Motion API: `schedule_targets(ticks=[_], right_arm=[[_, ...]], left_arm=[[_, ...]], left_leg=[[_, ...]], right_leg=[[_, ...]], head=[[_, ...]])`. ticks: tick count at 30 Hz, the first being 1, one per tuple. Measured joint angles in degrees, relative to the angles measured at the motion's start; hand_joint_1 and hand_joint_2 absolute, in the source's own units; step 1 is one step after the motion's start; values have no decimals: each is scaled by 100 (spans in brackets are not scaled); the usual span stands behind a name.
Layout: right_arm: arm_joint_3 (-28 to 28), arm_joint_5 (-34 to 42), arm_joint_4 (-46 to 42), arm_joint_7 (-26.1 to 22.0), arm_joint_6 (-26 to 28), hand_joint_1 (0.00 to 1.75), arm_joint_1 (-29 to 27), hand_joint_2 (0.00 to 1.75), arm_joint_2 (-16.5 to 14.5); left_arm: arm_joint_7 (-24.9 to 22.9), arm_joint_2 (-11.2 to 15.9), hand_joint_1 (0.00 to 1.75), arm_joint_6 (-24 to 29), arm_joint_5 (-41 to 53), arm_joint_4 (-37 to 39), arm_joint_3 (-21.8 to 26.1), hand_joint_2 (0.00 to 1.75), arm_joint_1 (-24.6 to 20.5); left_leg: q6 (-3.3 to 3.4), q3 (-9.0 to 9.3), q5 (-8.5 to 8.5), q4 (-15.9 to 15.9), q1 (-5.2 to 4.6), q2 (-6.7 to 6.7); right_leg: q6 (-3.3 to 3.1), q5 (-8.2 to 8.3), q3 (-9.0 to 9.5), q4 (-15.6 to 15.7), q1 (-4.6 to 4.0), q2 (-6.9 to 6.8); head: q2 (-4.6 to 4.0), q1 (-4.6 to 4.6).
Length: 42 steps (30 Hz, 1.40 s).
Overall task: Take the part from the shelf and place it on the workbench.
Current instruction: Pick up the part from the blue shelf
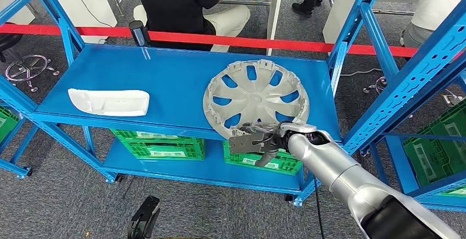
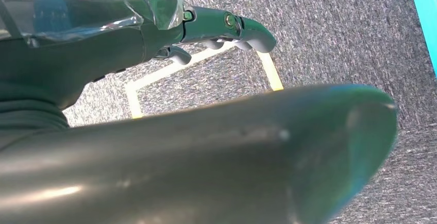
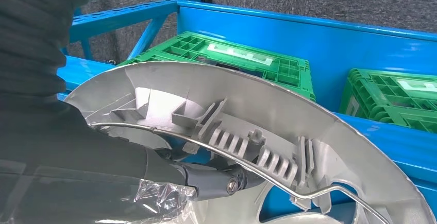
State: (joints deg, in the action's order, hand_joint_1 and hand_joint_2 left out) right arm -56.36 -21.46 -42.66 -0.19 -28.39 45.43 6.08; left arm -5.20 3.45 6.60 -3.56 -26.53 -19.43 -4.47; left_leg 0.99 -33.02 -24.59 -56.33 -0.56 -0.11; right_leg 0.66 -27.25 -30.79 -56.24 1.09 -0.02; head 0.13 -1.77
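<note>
A silver wheel cover [image 1: 255, 93] lies on the blue shelf's upper deck [image 1: 165, 79], its near rim reaching over the front edge. My right hand [image 1: 255, 142] grips that near rim. In the right wrist view, the fingers [image 3: 216, 180] reach into the wheel cover [image 3: 247, 110], against its ribbed back and wire ring. A white moulded part [image 1: 109, 102] lies at the left of the same deck, untouched. My left hand [image 2: 154, 38] hangs above the grey carpet with its fingers [image 2: 227, 26] loosely apart and nothing in them.
Green crates [image 1: 159, 144] stand on the lower deck under the wheel cover. A second blue rack [image 1: 417, 79] stands close on the right. Red barrier tape [image 1: 247, 42] runs behind the shelf, with people at white tables beyond. Yellow floor tape [image 2: 206, 64] lies below my left hand.
</note>
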Motion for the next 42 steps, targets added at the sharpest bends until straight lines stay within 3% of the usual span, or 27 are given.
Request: schedule_targets(ticks=[3, 42], right_arm=[[-4, -13, 4, 5, -12, 175, 1, 175, 0], [-274, -144, 26, 5, 21, 175, 158, 175, 95]], left_arm=[[-1, 0, 0, 0, -3, 0, 0, 0, 0], [2, 73, 0, 31, -254, 2, -118, 0, -4]], left_leg=[[0, 0, 0, 0, 0, 0], [0, 16, 0, 0, -1, 2]], right_leg=[[0, 0, 1, 0, 0, 0], [-1, 0, 13, 1, 1, 0]], head=[[0, 0], [0, 0]])
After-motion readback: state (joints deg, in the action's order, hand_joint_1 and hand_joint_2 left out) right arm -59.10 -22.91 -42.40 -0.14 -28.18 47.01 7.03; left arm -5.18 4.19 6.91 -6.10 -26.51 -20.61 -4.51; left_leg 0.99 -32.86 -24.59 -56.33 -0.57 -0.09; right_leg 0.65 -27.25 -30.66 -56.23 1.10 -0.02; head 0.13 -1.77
